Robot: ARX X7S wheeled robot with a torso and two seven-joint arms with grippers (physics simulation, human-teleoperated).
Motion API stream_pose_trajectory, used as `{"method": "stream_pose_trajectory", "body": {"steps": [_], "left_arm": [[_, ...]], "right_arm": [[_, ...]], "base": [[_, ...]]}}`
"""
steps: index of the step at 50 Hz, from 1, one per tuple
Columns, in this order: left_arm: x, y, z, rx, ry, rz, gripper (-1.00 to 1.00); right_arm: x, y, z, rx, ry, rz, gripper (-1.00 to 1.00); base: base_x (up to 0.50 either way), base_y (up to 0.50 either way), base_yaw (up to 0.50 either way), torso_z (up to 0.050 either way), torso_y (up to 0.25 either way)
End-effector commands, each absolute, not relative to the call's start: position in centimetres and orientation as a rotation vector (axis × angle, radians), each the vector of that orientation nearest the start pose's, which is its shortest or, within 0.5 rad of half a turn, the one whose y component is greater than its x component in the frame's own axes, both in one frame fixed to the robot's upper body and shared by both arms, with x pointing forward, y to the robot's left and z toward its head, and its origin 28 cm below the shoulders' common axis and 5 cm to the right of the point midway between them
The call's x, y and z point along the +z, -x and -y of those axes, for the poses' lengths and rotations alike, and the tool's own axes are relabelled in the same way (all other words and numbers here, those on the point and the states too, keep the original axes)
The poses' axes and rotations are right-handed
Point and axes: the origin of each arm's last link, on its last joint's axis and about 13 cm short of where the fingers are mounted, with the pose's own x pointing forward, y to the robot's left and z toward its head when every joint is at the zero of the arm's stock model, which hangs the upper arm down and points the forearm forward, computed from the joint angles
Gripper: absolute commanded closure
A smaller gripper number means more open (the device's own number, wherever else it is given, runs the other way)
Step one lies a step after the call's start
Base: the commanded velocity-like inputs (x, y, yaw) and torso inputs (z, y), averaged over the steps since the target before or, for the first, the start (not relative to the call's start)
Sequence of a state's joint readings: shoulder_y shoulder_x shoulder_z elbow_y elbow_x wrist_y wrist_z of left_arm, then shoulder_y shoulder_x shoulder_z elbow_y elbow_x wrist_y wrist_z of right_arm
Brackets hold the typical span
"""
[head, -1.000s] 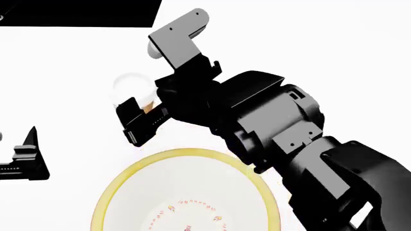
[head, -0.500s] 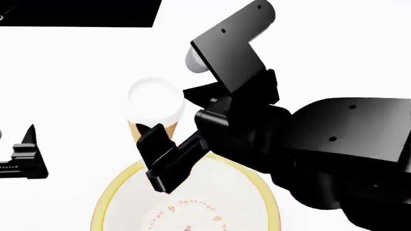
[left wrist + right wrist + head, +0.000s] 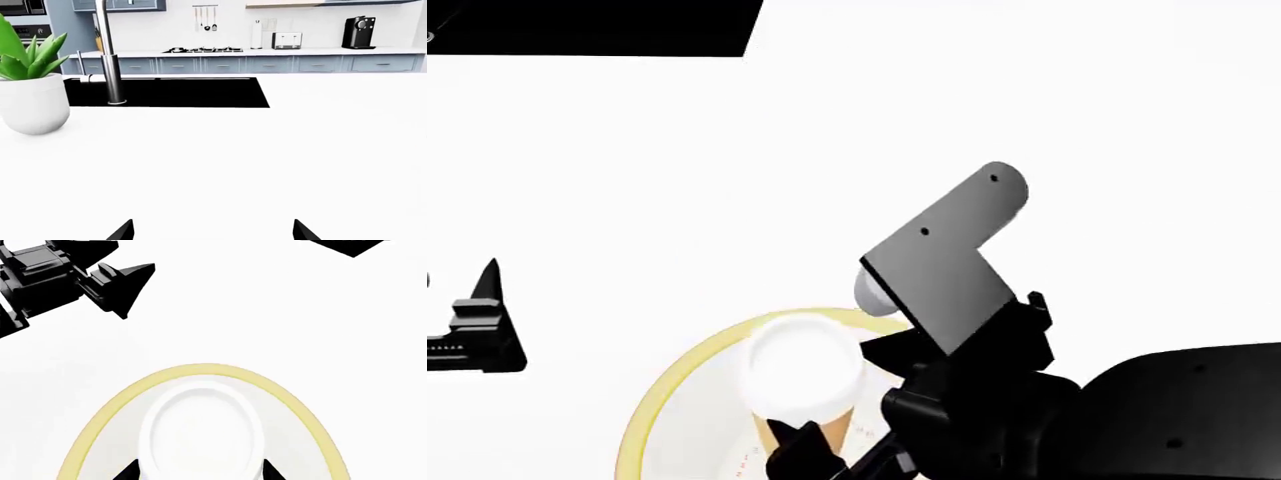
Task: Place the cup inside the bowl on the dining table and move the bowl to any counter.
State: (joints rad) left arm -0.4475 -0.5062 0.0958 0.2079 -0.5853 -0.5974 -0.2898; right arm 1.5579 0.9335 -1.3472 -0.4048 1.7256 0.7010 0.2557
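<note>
**Cup held over the bowl in my right gripper**

My right gripper (image 3: 199,471) is clamped on the cup (image 3: 802,372). In my right wrist view the two dark fingertips (image 3: 128,472) sit on either side of the cup's white body, pressed against it, with the cup's wide white mouth facing the camera. From my head view the cup stands upright, its white rim and interior up, its tan-orange wall tapering down toward my finger below it.

The cup lies within the outline of the bowl (image 3: 674,385). The bowl's yellow rim curves around the cup on the far side in both views, and a few of the small orange marks on the bowl's white inner bottom show just beside the cup's base. I cannot tell whether the cup touches the bowl's floor or hangs above it. The bowl rests on the dining table (image 3: 627,200), a plain white surface, near my body.

My left gripper (image 3: 478,330) is well apart from the bowl, off to my left over the table. In my left wrist view its two black fingertips (image 3: 123,231) stand spread with nothing between them, pointing across a white countertop (image 3: 220,150) toward a dark sink (image 3: 167,92) with a steel faucet (image 3: 107,55) and a potted plant (image 3: 30,85).
</note>
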Motion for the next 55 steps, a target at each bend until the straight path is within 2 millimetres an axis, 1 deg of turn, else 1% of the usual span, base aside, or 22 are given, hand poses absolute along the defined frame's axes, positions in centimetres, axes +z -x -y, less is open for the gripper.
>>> {"method": "stream_pose_trajectory", "body": {"steps": [1,5,8,14,19,25,27,36,37,42,49,55], "left_arm": [[14.4,-27.8,-28.4,0.079,-0.016,-0.013,-1.00],[14.3,-27.7,-28.5,0.084,-0.017,-0.017,-1.00],[14.1,-27.6,-28.5,0.084,-0.018,-0.020,-1.00],[13.9,-27.7,-28.6,0.083,-0.017,-0.025,-1.00],[13.9,-27.7,-28.6,0.081,-0.020,-0.027,-1.00],[14.0,-27.9,-28.4,0.080,-0.023,-0.024,-1.00],[13.9,-28.0,-28.1,0.076,-0.024,-0.027,-1.00],[13.7,-28.0,-28.3,0.080,-0.023,-0.029,-1.00],[13.7,-27.9,-28.4,0.080,-0.024,-0.030,-1.00],[13.8,-27.9,-28.5,0.079,-0.024,-0.028,-1.00],[13.9,-28.0,-28.4,0.077,-0.025,-0.029,-1.00],[14.1,-27.9,-28.6,0.076,-0.026,-0.025,-1.00]], "right_arm": [[24.0,-24.8,12.3,0.796,0.267,-0.528,1.00],[23.2,-25.5,11.9,0.814,0.268,-0.542,1.00],[22.8,-25.5,11.8,0.820,0.270,-0.556,1.00],[22.9,-25.5,11.9,0.820,0.280,-0.568,1.00],[22.2,-25.6,11.9,0.820,0.276,-0.582,1.00],[21.9,-25.8,11.8,0.811,0.270,-0.585,1.00],[21.9,-25.9,11.7,0.806,0.280,-0.581,1.00],[21.9,-26.1,11.5,0.811,0.290,-0.586,1.00],[21.8,-26.1,11.5,0.794,0.298,-0.579,-1.00],[21.8,-25.9,11.5,0.810,0.301,-0.590,-1.00],[22.5,-25.8,11.8,0.805,0.312,-0.582,-1.00],[24.3,-25.5,11.9,0.796,0.313,-0.530,-1.00]], "base": [[0.00,0.00,0.00,0.000,0.000],[0.00,0.00,0.00,0.000,0.000],[0.00,0.00,0.00,0.000,0.000],[0.00,0.00,0.00,0.000,0.000],[0.00,0.00,0.00,0.000,0.000],[0.00,0.00,0.00,0.000,0.000],[0.00,0.00,0.00,0.000,0.000],[0.00,0.00,0.00,0.000,0.000],[0.00,0.00,0.00,0.000,0.000],[0.00,0.00,0.00,0.000,0.000],[0.00,0.00,0.00,0.000,0.000],[0.00,0.00,0.00,0.000,0.000]]}}
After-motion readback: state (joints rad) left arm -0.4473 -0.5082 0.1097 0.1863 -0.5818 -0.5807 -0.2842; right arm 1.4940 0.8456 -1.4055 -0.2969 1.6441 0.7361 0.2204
